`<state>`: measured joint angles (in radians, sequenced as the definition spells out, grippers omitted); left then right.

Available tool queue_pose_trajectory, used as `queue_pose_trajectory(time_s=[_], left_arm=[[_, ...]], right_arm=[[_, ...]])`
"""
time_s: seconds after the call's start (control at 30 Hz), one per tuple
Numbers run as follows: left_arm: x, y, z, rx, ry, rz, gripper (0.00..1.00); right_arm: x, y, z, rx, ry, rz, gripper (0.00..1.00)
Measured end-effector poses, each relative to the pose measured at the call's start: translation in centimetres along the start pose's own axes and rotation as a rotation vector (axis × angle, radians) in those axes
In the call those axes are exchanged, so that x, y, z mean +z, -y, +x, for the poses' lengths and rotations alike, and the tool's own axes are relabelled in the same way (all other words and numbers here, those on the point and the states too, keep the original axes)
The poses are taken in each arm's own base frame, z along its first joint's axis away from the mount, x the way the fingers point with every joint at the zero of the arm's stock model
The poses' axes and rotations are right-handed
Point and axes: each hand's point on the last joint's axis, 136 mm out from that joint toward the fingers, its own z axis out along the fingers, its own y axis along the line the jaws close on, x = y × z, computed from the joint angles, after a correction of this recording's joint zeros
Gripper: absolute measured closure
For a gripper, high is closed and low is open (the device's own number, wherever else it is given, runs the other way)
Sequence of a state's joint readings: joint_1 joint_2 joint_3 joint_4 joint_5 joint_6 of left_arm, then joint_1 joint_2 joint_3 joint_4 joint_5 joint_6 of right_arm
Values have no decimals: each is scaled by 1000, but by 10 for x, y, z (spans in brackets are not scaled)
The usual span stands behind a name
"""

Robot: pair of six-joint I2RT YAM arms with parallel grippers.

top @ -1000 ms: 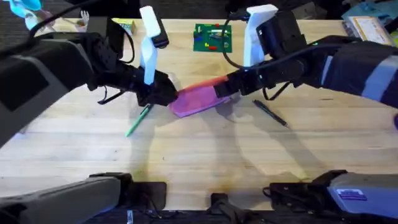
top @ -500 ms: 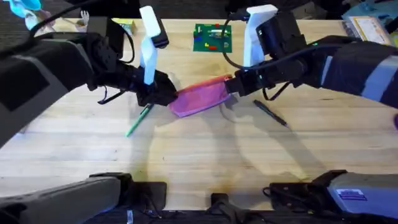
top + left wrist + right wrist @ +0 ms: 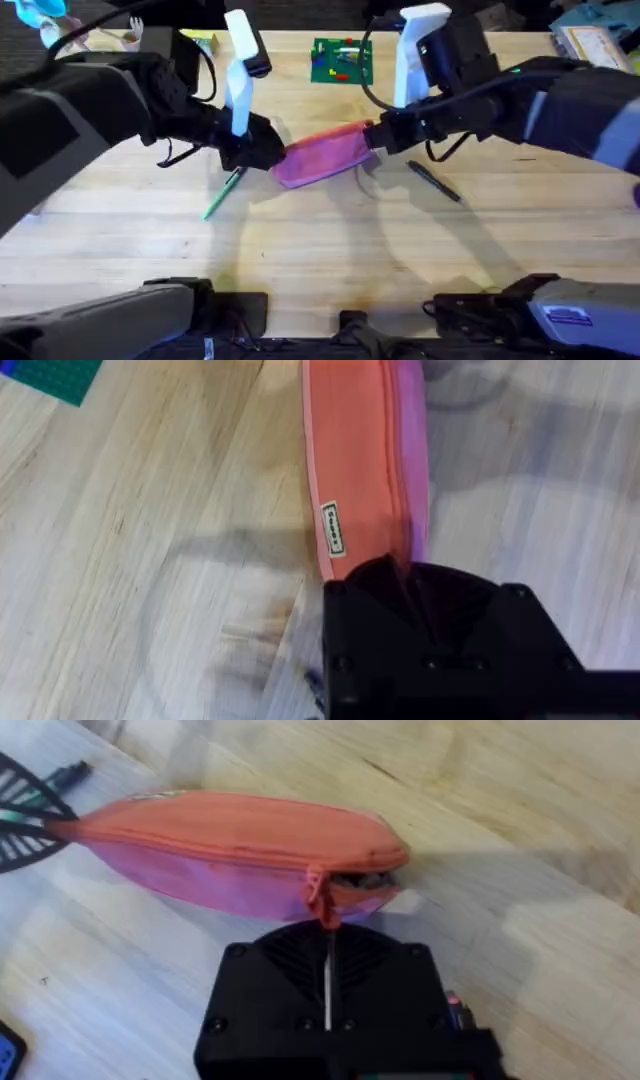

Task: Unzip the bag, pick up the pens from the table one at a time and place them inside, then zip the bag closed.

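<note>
While pinched at both ends, left gripper (image 3: 262, 152) clamping one end of the bag (image 3: 322, 157), right gripper (image 3: 375, 135) clenched on the red pull (image 3: 322, 902): barely unzipped; green pen (image 3: 222, 194) and black pen (image 3: 435, 183) beside, unloaded.

Green pen's (image 3: 222, 192) upper end under the left pincer (image 3: 262, 152); bag's (image 3: 362, 470) near end (left wrist view) behind its fingers

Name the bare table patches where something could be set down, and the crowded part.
Free: the table between the bag and the arm bases, and the far right beyond the black pen. Crowded: around the bag, between both grippers, by the green pen.
</note>
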<state>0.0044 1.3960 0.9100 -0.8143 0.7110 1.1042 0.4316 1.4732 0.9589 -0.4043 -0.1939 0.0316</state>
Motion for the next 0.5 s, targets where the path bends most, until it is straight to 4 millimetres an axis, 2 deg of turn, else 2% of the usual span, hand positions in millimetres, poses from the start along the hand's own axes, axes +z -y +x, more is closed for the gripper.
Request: queue_pose_trajectory(time_s=[0.13, 0.5], left_arm=[[0, 0, 0, 0, 0, 0, 958], [0, -1, 0, 2, 1, -2, 958]], right_arm=[[-20, -8, -7, -34, 49, -3, 969], [-21, -33, -7, -113, 55, -35, 969]])
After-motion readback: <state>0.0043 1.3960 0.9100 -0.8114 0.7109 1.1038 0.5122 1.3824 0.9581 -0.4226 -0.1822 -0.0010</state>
